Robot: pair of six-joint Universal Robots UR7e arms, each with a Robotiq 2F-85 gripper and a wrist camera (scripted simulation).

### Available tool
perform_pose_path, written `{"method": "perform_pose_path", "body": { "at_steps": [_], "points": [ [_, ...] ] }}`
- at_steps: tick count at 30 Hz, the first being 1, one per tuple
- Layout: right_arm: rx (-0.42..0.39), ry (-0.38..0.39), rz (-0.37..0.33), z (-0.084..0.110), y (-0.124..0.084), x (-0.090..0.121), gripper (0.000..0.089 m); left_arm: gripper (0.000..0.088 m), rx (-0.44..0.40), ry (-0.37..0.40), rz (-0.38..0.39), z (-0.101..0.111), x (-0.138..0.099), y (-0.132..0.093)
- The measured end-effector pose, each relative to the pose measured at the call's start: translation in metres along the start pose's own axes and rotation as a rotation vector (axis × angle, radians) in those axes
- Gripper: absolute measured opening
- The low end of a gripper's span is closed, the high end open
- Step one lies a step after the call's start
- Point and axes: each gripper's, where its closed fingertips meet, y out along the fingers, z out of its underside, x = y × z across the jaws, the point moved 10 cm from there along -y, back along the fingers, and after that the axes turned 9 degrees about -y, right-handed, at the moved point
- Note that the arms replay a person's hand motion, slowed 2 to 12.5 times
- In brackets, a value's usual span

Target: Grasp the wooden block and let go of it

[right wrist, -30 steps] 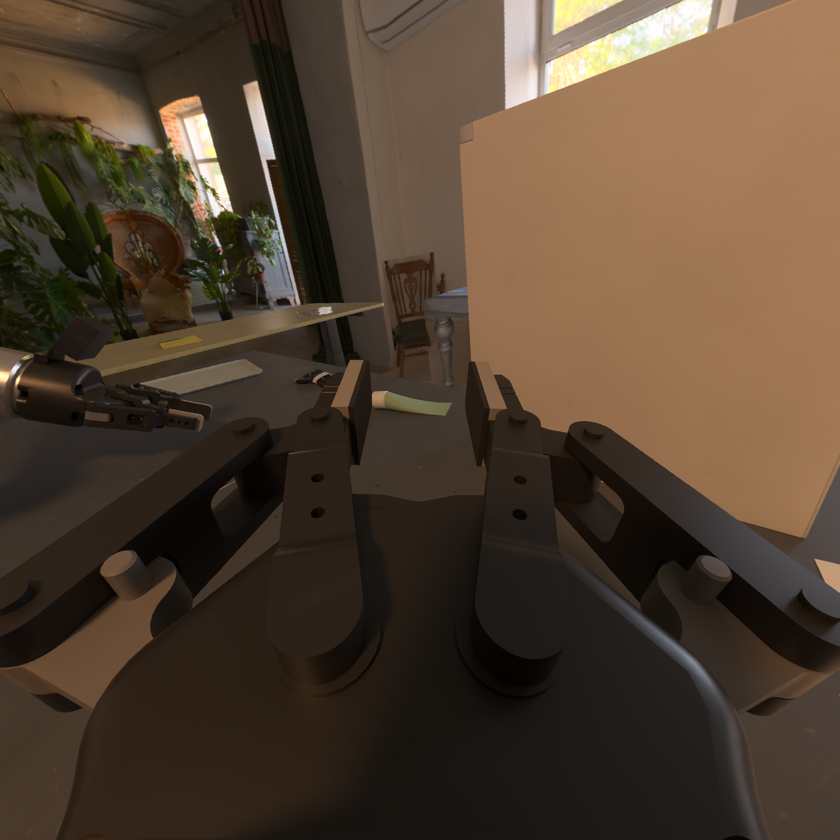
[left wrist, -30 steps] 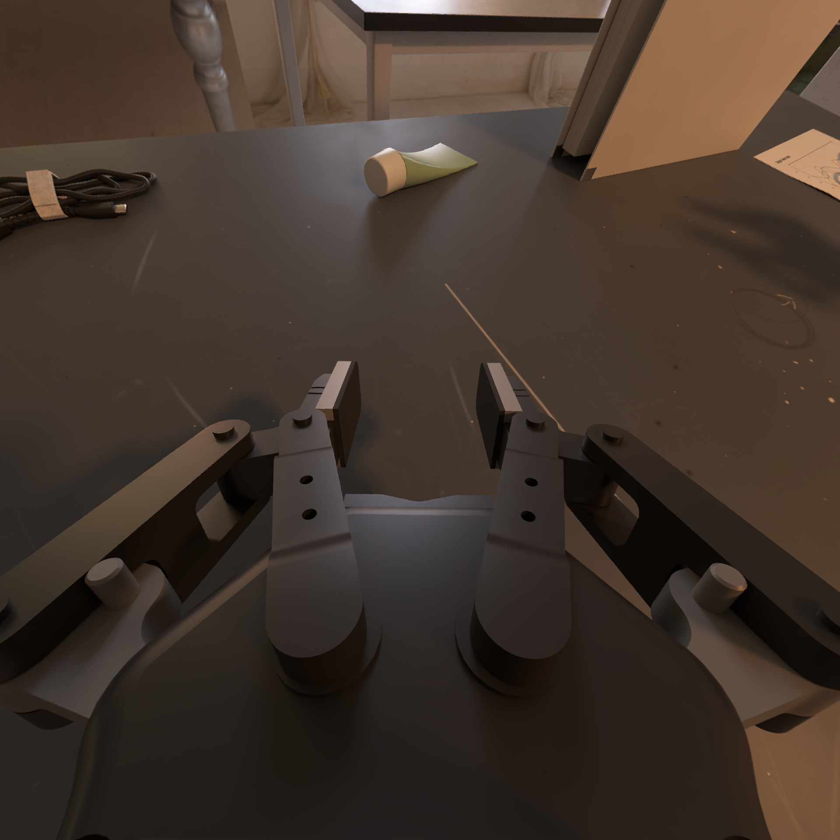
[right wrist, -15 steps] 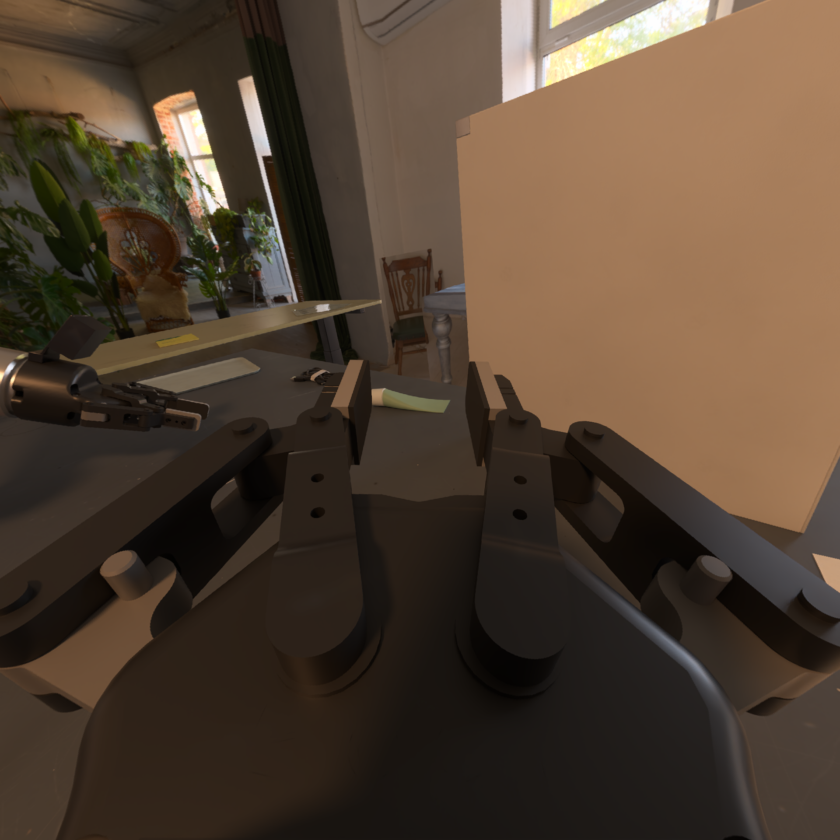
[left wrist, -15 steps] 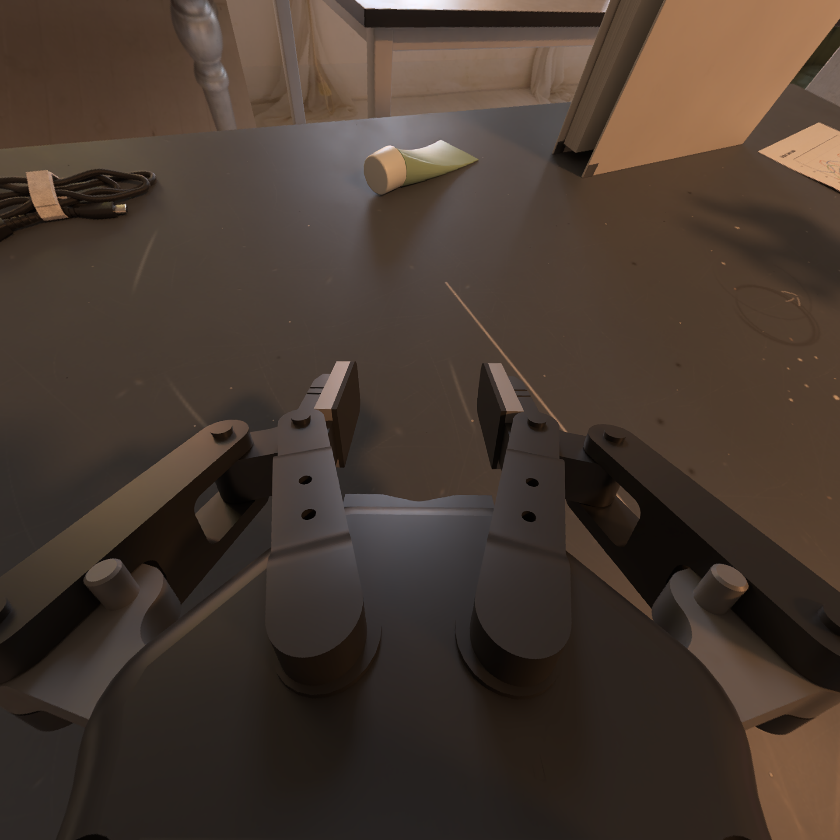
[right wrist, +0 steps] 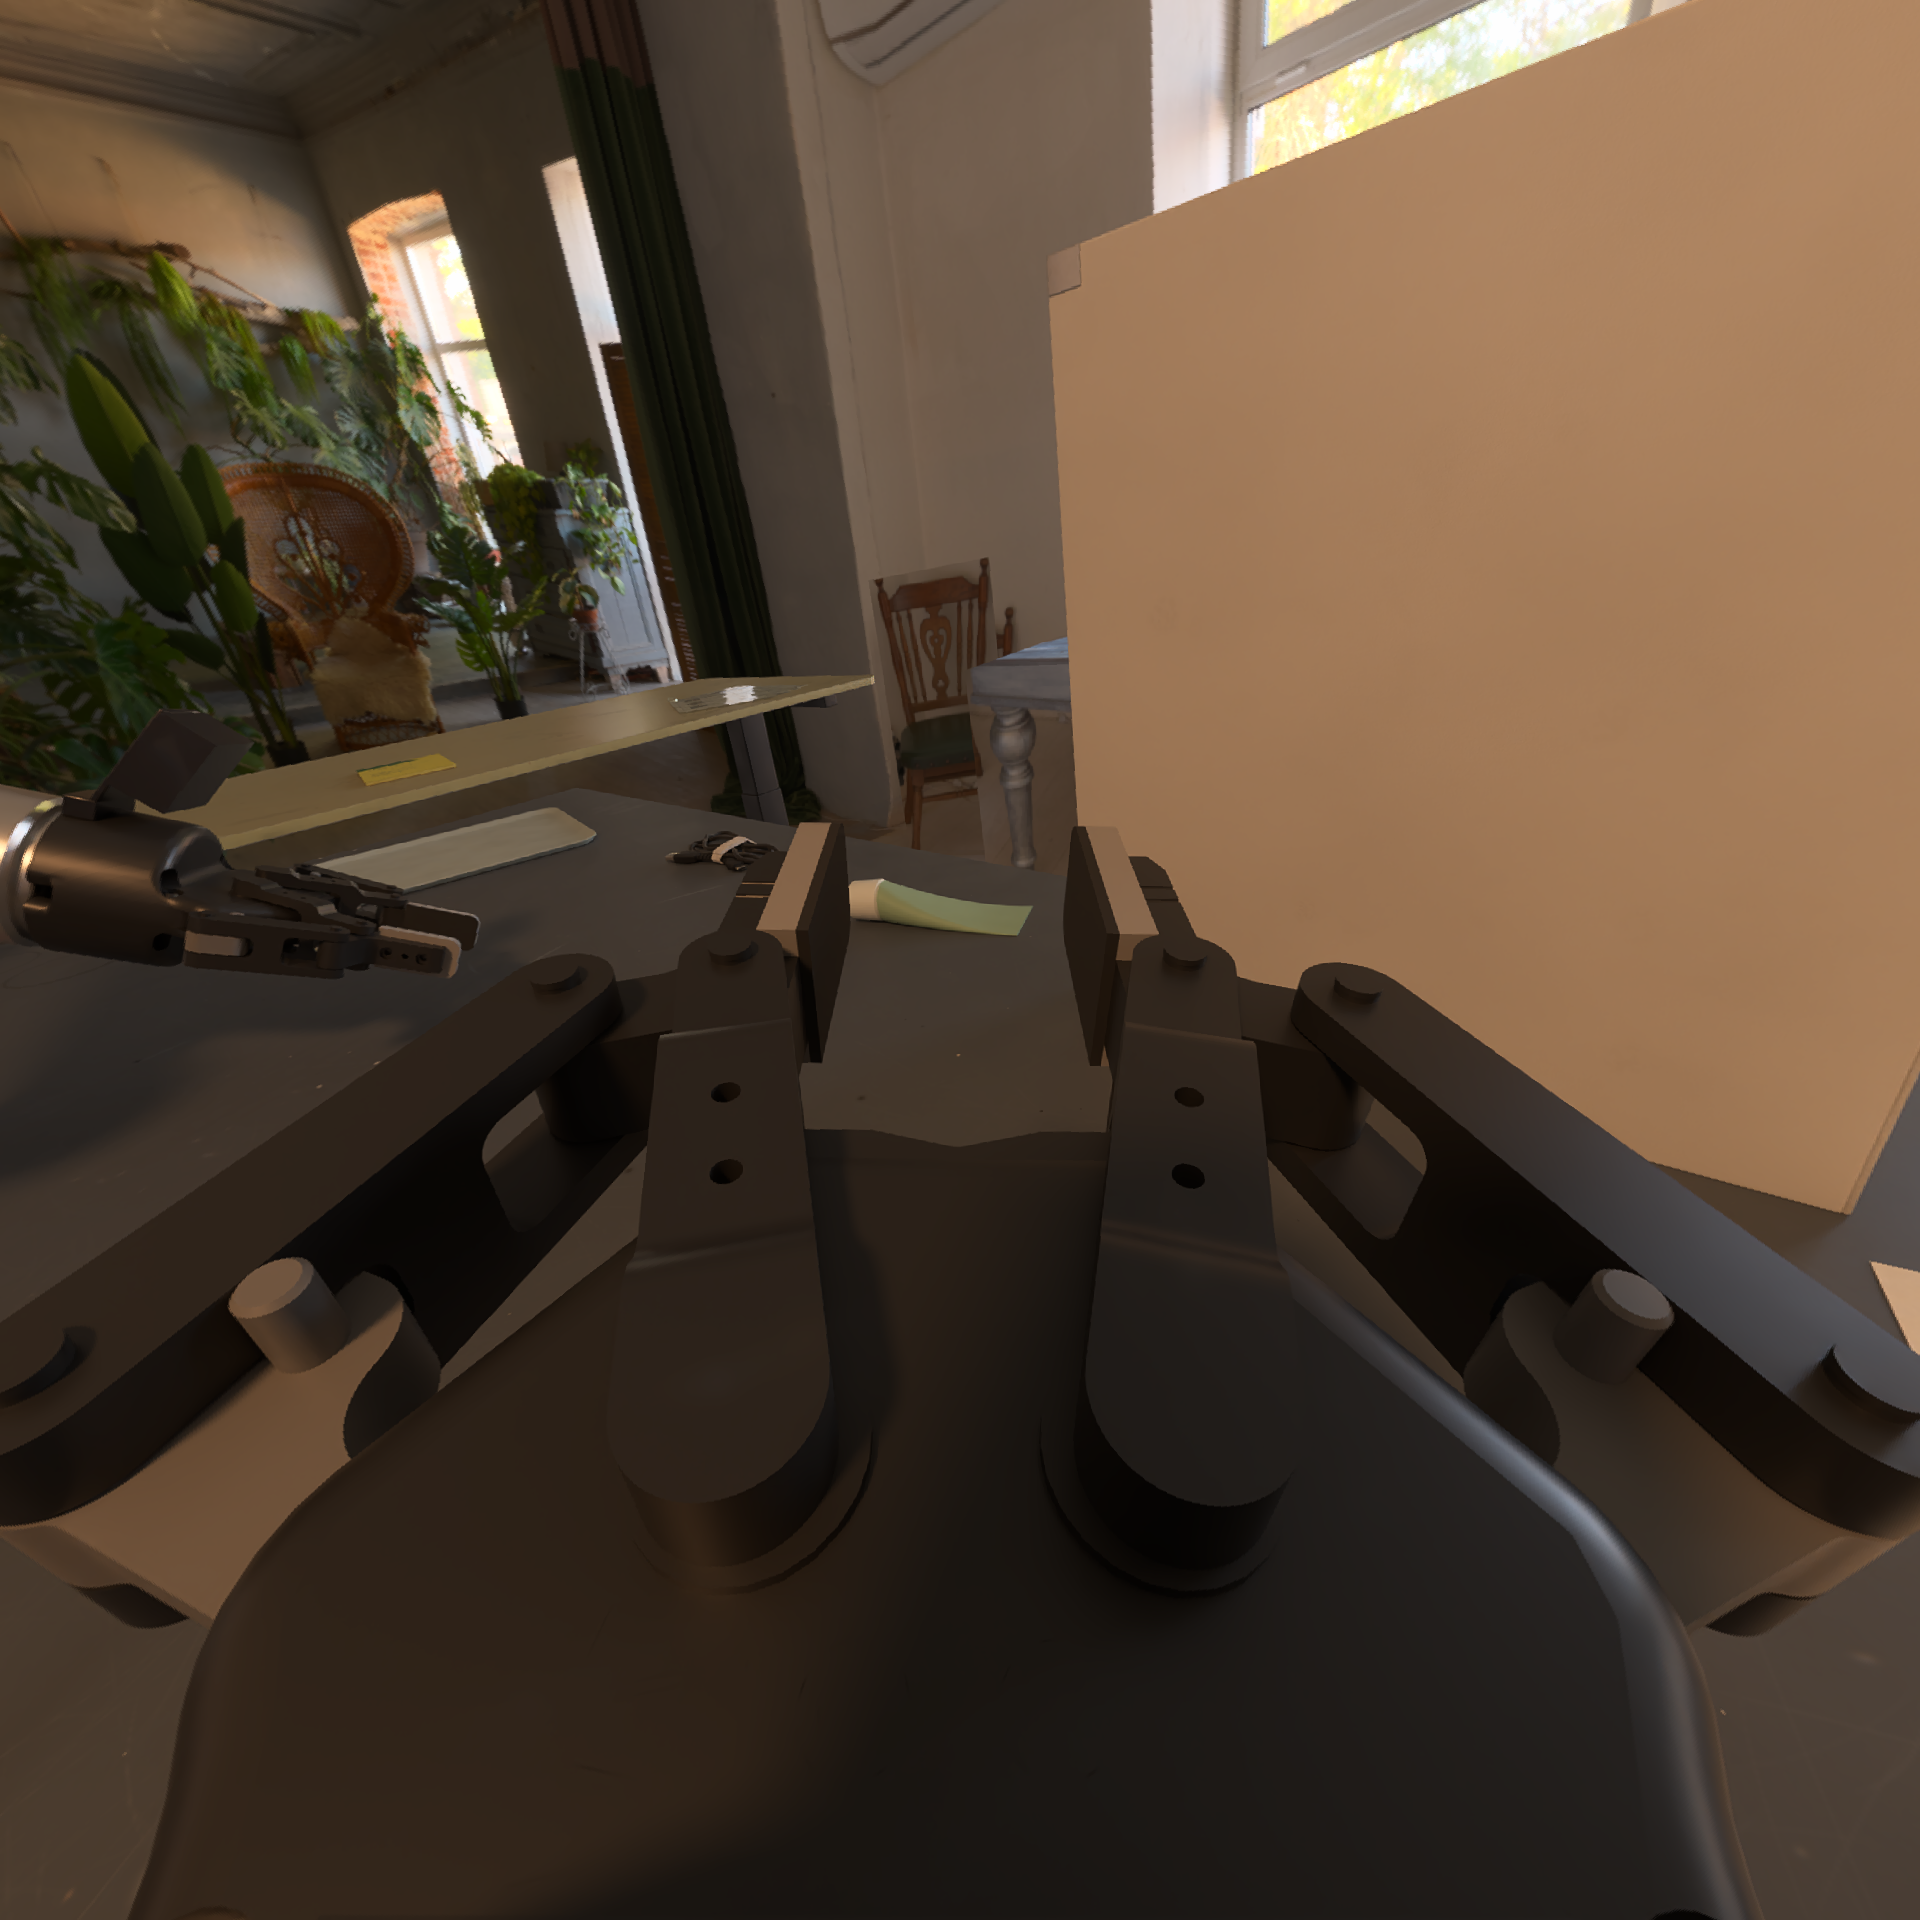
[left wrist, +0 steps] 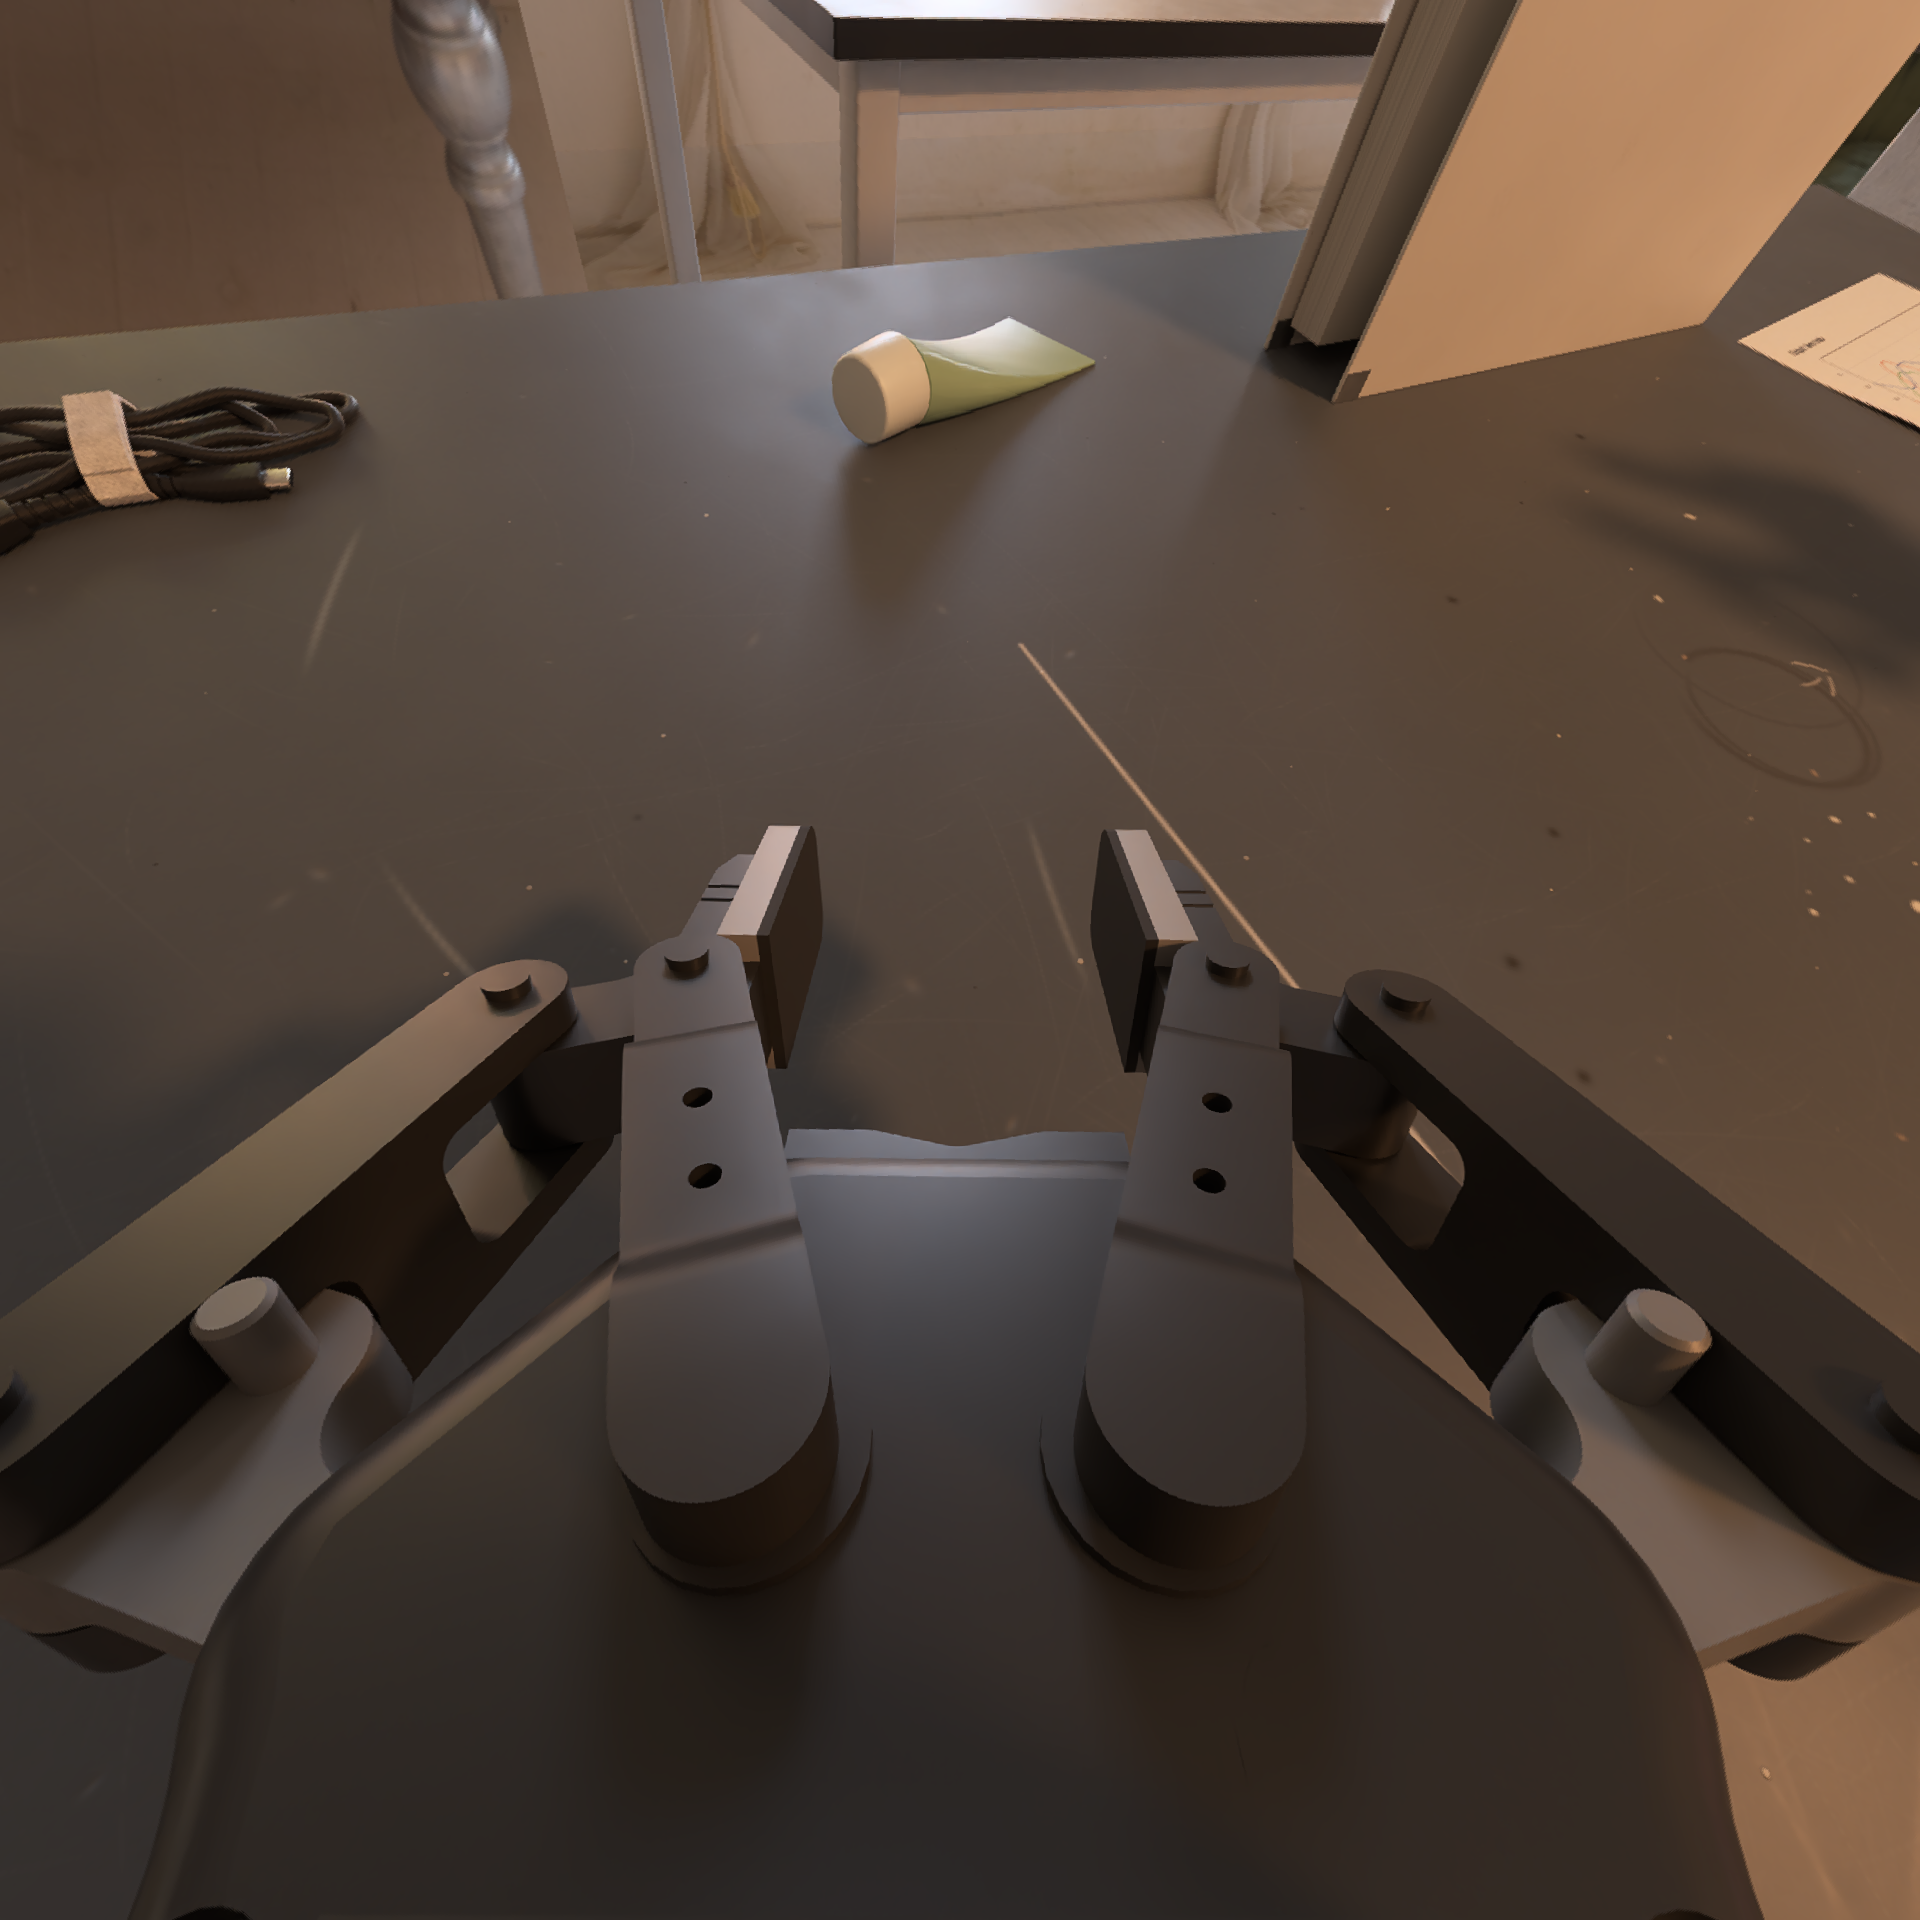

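A large pale wooden block [left wrist: 1621, 177] stands upright on the dark table [left wrist: 623, 675] at the far right of the left wrist view. It fills the right half of the right wrist view [right wrist: 1507, 675]. My left gripper [left wrist: 956, 904] is open and empty, low over bare table, well short of the block. It also shows at the left of the right wrist view [right wrist: 416, 935]. My right gripper [right wrist: 956, 904] is open and empty, just left of the block's face and apart from it.
A green tube with a white cap [left wrist: 956, 379] lies ahead of the left gripper and shows in the right wrist view [right wrist: 940, 902]. A bundled black cable [left wrist: 156, 447] lies far left. A paper sheet [left wrist: 1860, 364] lies far right. A flat pale slab [right wrist: 457, 847] lies beyond.
Almost nothing. Both views shift very slightly; both grippers stay open and empty.
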Motion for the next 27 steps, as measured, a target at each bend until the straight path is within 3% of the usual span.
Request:
{"method": "perform_pose_path", "body": {
  "at_steps": [27],
  "points": [
    [0.021, -0.007, -0.006, 0.0027, 0.0030, 0.0019, 0.0381, 0.0477, 0.005, 0.004, -0.003, 0.0001, -0.0004, 0.0005]
  ]
}}
